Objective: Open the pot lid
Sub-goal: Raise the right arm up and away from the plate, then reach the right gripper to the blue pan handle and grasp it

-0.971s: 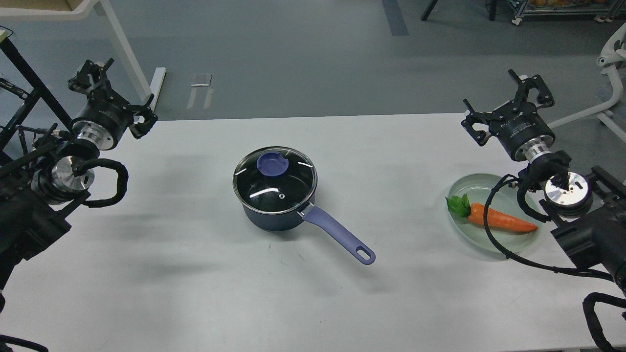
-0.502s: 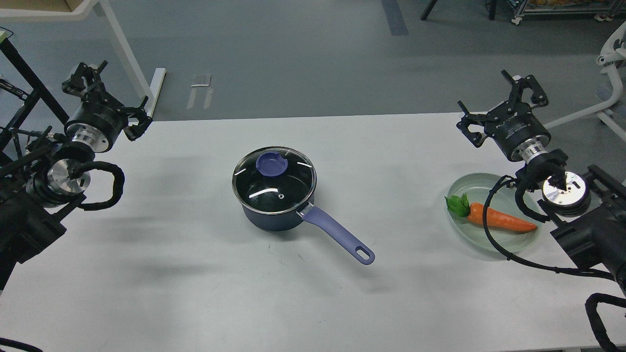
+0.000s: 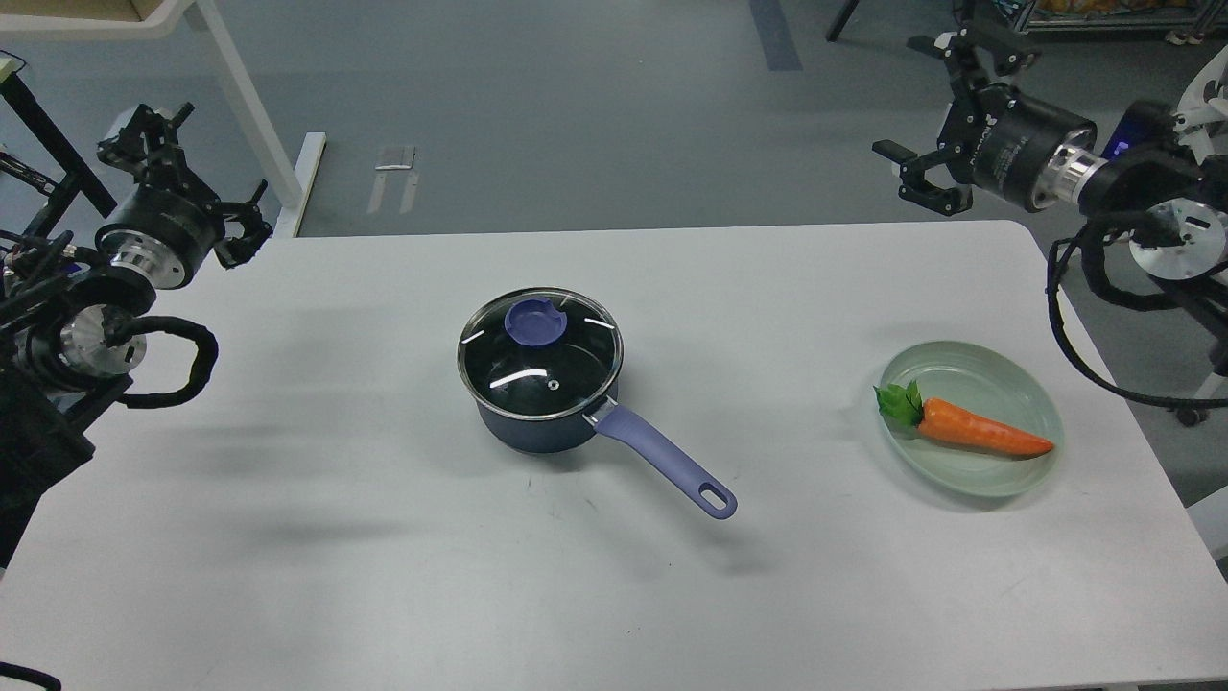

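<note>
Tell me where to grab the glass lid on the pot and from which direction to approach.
Grip the purple knob at the centre of the glass lid, coming straight down from above. The lid lies flat on the pot, and the knob is the only raised part; the jaws would probably slip on the smooth glass and thin rim.

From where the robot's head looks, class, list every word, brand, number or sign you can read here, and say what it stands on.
None can be read.
Right end effector: small print shows on the black wrist body behind it, but can't be read.
Left end effector: no print shows.
Pot, lid, plate, carrot: no text.
</note>
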`<action>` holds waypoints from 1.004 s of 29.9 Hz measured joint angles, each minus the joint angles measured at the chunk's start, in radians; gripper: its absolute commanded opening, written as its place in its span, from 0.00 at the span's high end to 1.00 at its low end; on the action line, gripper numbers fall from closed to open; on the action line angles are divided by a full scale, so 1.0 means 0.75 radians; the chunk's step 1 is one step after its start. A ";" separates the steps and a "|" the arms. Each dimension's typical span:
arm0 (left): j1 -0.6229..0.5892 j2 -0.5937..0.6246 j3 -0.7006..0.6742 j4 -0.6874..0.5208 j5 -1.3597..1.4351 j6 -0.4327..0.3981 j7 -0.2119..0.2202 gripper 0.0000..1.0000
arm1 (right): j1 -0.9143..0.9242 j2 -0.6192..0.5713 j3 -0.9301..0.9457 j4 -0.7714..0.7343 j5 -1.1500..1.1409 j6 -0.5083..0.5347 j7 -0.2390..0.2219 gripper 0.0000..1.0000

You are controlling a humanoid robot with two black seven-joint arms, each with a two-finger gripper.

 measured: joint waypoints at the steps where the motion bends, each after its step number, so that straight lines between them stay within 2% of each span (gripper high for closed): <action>1: 0.000 0.000 0.000 0.000 0.000 0.000 -0.002 0.00 | 0.052 -0.002 -0.058 0.033 -0.051 -0.021 0.000 0.02; 8: 0.004 0.031 -0.004 -0.004 0.002 -0.021 0.001 0.01 | 0.468 0.043 -0.556 0.383 -0.434 -0.165 -0.002 0.03; 13: 0.004 0.038 0.002 -0.008 0.002 -0.022 0.007 0.01 | 0.654 0.189 -0.799 0.568 -0.649 -0.243 -0.002 0.03; 18: 0.008 0.035 0.009 -0.008 0.004 -0.021 0.007 0.01 | 0.669 0.410 -0.965 0.623 -0.818 -0.340 -0.002 0.10; 22: 0.011 0.030 0.010 -0.009 0.004 -0.020 0.007 0.01 | 0.662 0.580 -1.039 0.636 -0.847 -0.362 -0.002 0.21; 30: 0.017 0.039 0.010 -0.008 0.007 -0.022 0.007 0.01 | 0.606 0.727 -1.138 0.637 -0.866 -0.354 -0.011 0.27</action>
